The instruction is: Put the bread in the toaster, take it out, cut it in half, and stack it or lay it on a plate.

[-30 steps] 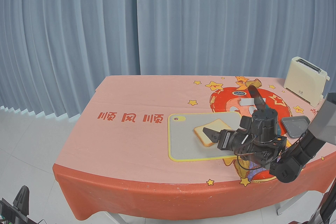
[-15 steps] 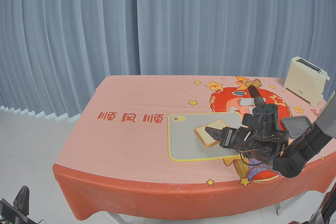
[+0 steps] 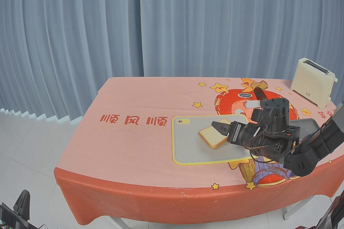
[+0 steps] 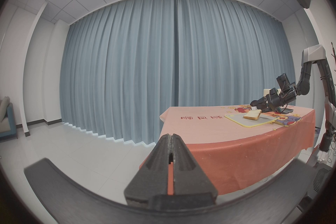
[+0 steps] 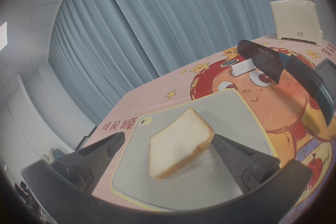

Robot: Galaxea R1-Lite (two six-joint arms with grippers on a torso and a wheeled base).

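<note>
While it hangs low beside the table (image 3: 136, 154), nearest the robot, the left gripper (image 4: 170, 165) is seen with its two black fingers pressed together and nothing between them. On the salmon-pink tablecloth, toward the robot's right, a grey cutting board (image 3: 186, 147) with a yellow rim is laid flat. The right gripper (image 3: 218, 127) is held low over the board's right part, its fingers (image 5: 241, 158) spread wide on either side of the bread (image 5: 180, 140). The single pale slice is found on the board, tilted, with one edge touching one finger and a gap left to the other; whether it is lifted clear cannot be told. Just beyond the board a black knife (image 5: 280, 63) is seen on the cloth's cartoon apple print, beside a small white card (image 3: 252, 103). A grey plate (image 3: 311, 122) is partly hidden behind the right arm. Farther back, near the table's far right corner, a cream toaster (image 3: 313, 81) is stood upright, well apart from the bread. Blue-grey curtains (image 3: 143, 15) are hung behind.
</note>
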